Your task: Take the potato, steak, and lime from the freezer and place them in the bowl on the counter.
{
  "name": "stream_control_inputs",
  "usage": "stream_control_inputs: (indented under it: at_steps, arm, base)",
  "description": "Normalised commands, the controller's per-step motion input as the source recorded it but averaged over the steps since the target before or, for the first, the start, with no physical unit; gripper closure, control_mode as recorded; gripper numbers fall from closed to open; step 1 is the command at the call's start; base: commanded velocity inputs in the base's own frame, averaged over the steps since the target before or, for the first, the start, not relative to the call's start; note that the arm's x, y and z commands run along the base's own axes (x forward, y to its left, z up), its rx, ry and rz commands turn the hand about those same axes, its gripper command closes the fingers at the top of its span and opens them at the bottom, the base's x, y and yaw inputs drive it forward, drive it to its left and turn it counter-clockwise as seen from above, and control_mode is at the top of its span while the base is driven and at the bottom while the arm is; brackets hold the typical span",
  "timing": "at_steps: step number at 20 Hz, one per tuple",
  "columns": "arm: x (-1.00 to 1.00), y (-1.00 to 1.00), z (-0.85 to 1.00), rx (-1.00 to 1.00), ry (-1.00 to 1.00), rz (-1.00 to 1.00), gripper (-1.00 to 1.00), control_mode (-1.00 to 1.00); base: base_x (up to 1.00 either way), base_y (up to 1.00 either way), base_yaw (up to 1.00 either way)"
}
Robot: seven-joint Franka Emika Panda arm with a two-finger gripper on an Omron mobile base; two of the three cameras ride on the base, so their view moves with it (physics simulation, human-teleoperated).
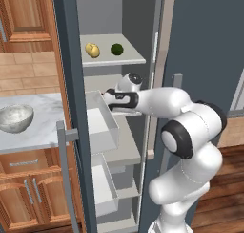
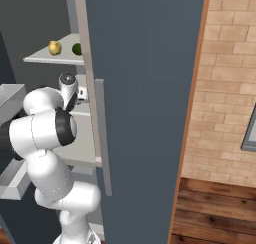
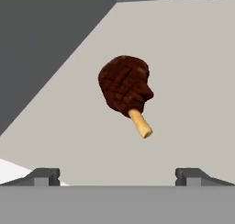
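In the hand view the steak (image 3: 124,86), a dark brown-red piece with a pale bone stub, lies on a light grey shelf floor straight ahead of my gripper (image 3: 118,176). The fingertips (image 3: 46,175) stand wide apart with nothing between them, short of the steak. My gripper (image 1: 107,99) reaches into the open freezer (image 1: 66,60) at mid height. One shelf up, the yellow-tan potato (image 1: 92,49) (image 2: 55,48) and the dark green lime (image 1: 116,49) (image 2: 77,49) sit side by side. The silvery bowl (image 1: 15,117) stands on the marble counter (image 1: 45,124) to the left.
A white bin (image 1: 102,127) is fixed to the inside of the open door beside my hand, and a second one (image 1: 105,189) lower down. The freezer door (image 2: 145,88) stands open to the left of the arm. A grey bar handle (image 1: 64,170) rises at the counter's near corner.
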Motion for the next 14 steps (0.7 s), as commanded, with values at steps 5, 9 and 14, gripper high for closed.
stream_control_inputs:
  at_steps: [5,9,14]
  arm:
    - [0.31,0.00,-0.15,0.00,0.00,0.00,-1.00,-1.00]
    - [0.30,0.00,-0.21,0.00,0.00,0.00,-1.00,-1.00]
    - [0.25,0.00,-0.20,0.00,0.00,0.00,-1.00,-1.00]
  base:
    - [0.00,0.00,0.00]
    - [0.00,0.00,0.00]
    - [0.00,0.00,0.00]
